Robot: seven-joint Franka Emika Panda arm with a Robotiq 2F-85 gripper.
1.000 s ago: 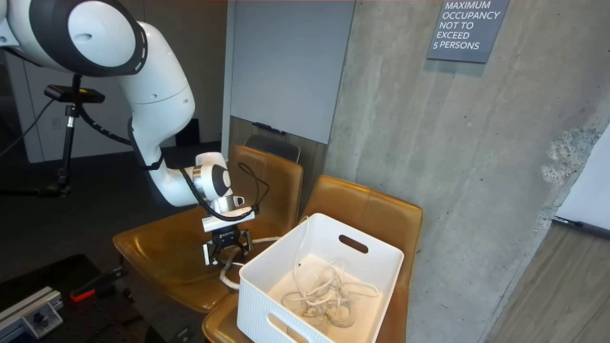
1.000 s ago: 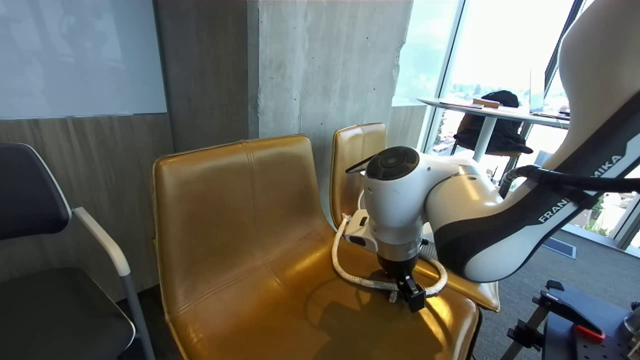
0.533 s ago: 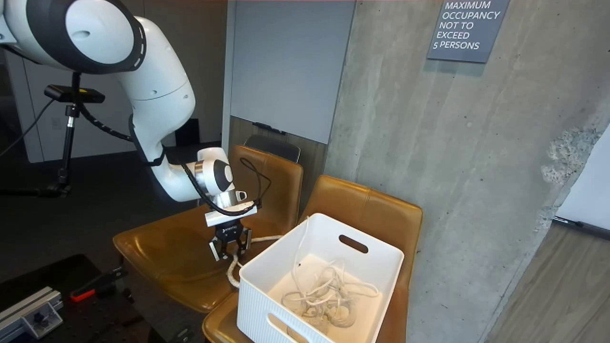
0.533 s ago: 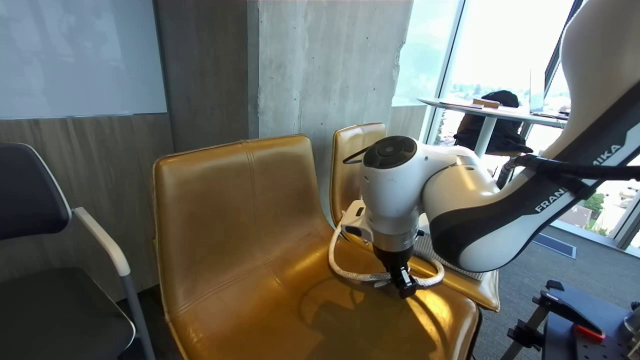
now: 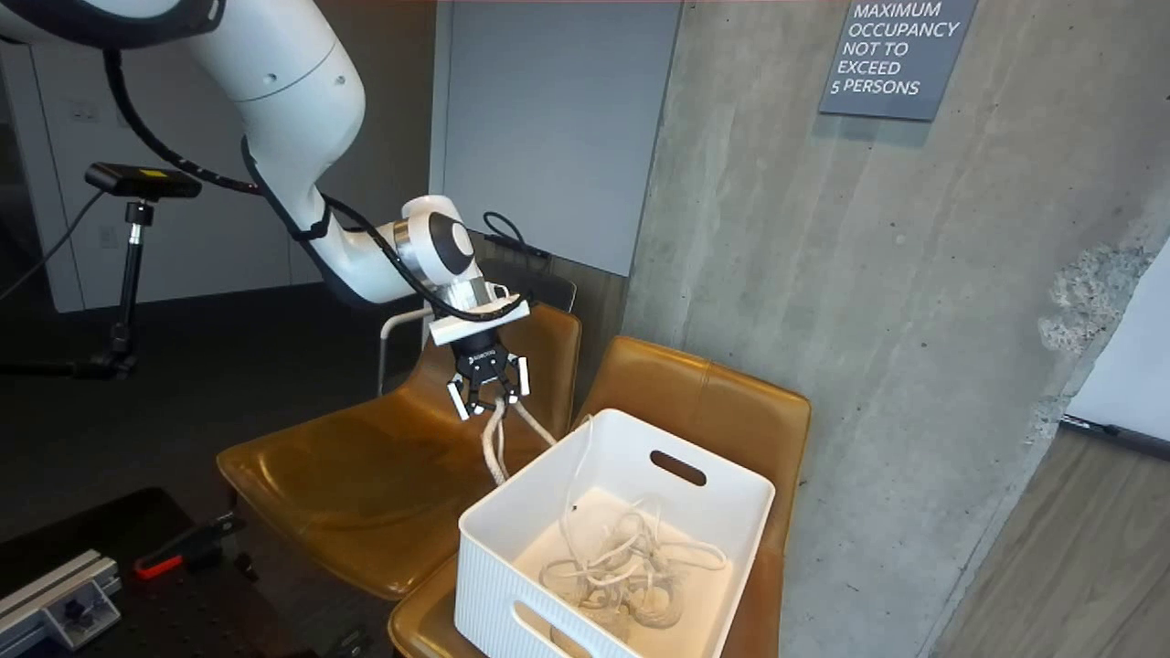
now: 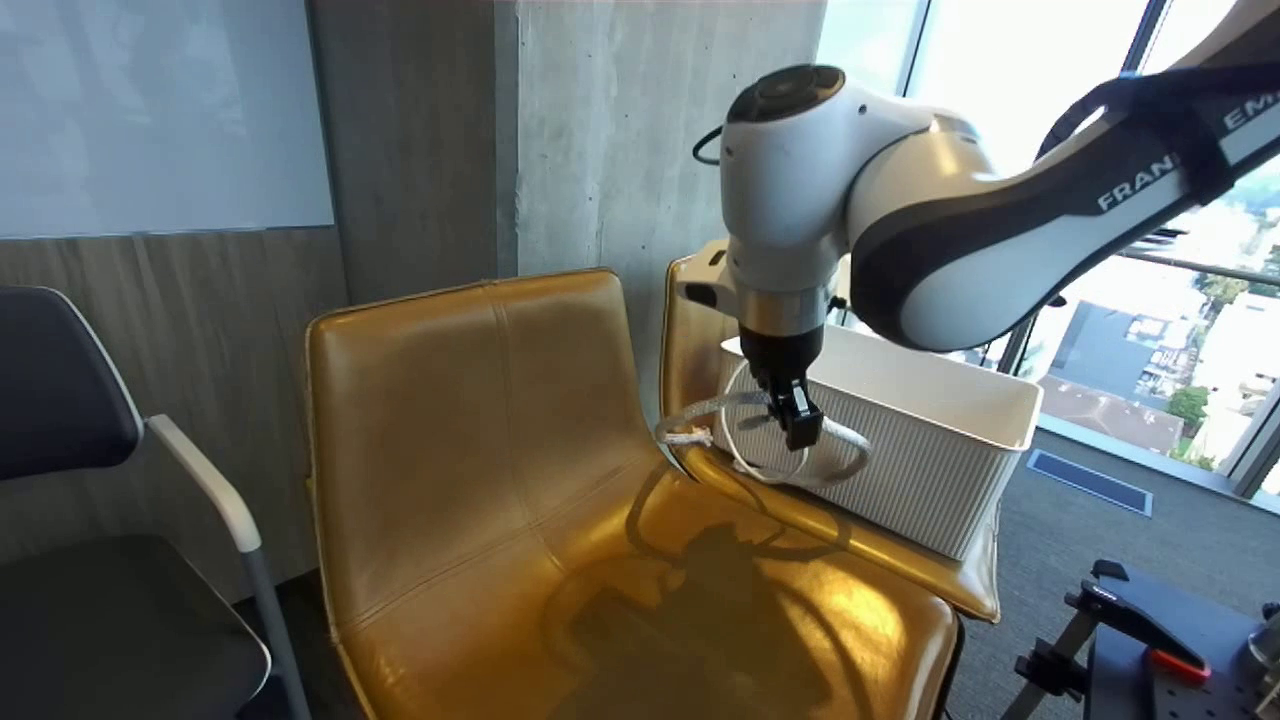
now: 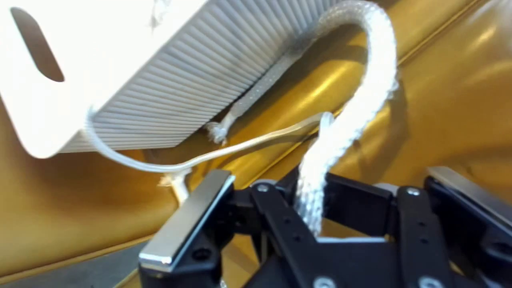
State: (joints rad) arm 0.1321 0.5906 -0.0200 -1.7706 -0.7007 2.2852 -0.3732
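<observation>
My gripper (image 5: 490,404) is shut on a thick white braided rope (image 5: 494,443). In the wrist view the fingers come together on the rope (image 7: 380,52), which loops up beyond them. The rope hangs in the air above the near brown chair's seat (image 6: 560,580), beside the white box (image 6: 890,470). A thinner white cord (image 7: 224,151) runs from the box's rim to near the rope. A frayed rope end (image 7: 218,132) lies by the ribbed box wall. Inside the box is a tangle of pale cords (image 5: 631,585). The fingertips are partly hidden by the rope.
The box stands on a second brown chair, whose backrest (image 5: 704,375) is against the concrete pillar (image 5: 877,274). A dark office chair (image 6: 60,400) stands to one side. A black table holds a red-handled tool (image 5: 174,553); a camera on a stand (image 5: 142,181) is behind it.
The gripper's fingers have come together on the rope. The arm has risen and moved slightly toward the box, lifting the rope off the chair seat. The box has not moved.
</observation>
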